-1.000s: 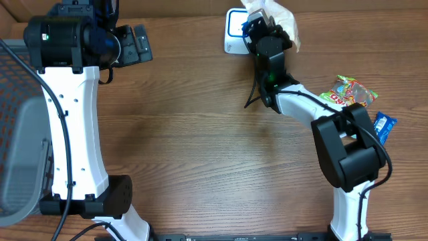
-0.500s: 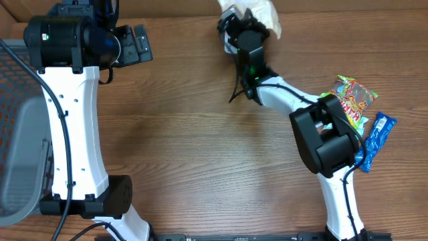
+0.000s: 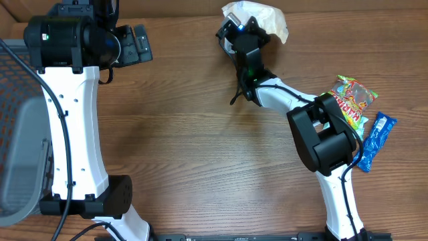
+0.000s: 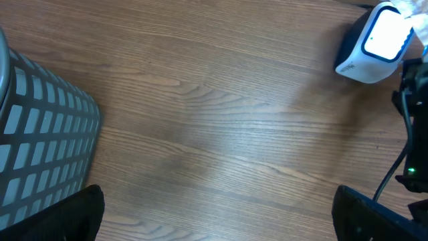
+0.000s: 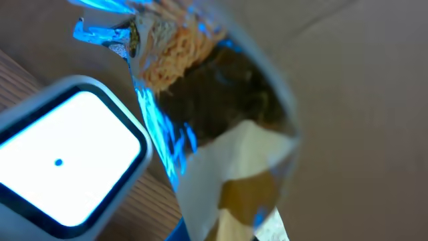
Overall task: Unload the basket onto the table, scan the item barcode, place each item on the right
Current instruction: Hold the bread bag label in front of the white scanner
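table [image 3: 194, 140]: brown wood grain, evenly lit | left edge: grey mesh basket [image 3: 17, 144] | behind: plain tan surface [image 5: 361, 87], possibly a wall

White shells and black joint housings form the left arm [image 3: 70, 127], nine o'clock, and the right arm [image 3: 332, 144], three o'clock, which carries a thin black cable [image 3: 237, 90].

The right gripper [image 3: 242, 23] is carried leftward from where it stood a second ago. The packet [image 3: 266, 15] clamped in it is now swung over the scanner [image 4: 376, 41], which is largely covered from overhead. The right arm [image 3: 321, 137] is swung left too, so the blue snack bar [image 3: 374, 137] is laid bare.
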Action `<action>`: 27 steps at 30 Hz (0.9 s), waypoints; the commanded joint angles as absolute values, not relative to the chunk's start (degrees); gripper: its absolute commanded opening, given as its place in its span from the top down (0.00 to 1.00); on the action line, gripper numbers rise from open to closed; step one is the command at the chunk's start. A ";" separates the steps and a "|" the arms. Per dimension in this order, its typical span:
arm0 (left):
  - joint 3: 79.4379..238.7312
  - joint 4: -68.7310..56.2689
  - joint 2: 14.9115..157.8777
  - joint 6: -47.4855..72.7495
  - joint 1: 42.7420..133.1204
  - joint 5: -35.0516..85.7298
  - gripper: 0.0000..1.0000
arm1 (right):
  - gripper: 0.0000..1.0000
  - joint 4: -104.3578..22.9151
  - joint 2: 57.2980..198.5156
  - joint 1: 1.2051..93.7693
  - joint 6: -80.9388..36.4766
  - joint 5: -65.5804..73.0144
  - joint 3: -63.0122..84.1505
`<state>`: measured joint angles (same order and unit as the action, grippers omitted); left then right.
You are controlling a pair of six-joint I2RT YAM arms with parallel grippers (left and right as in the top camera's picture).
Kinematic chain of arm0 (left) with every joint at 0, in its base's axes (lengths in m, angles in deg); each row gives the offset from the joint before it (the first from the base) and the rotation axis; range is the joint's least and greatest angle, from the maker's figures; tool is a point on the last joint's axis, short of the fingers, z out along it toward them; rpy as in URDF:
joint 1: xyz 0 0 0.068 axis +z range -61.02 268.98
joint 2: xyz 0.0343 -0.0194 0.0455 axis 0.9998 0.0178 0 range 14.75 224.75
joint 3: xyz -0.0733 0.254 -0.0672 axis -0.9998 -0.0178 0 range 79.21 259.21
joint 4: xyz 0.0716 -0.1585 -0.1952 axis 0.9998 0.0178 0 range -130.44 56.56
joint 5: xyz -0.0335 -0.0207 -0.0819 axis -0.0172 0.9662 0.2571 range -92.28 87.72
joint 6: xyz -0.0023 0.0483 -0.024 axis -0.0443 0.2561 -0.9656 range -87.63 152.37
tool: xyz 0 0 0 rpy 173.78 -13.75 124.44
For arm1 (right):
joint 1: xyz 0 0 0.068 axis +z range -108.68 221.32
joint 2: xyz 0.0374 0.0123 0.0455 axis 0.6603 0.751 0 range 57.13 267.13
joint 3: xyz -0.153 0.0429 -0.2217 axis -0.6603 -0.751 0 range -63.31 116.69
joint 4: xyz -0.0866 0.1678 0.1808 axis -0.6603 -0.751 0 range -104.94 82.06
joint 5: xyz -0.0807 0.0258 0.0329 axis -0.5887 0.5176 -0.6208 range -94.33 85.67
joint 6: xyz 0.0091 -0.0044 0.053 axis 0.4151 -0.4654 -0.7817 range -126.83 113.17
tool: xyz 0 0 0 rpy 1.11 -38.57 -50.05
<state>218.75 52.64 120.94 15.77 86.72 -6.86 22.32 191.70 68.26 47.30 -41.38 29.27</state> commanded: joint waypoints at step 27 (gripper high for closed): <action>219.17 52.53 121.25 15.00 85.95 -7.16 0.00 | 0.96 14.83 192.72 69.29 50.03 -46.26 30.93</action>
<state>218.75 52.64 120.94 15.77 86.72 -6.86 14.61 192.00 68.44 48.10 -45.49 29.33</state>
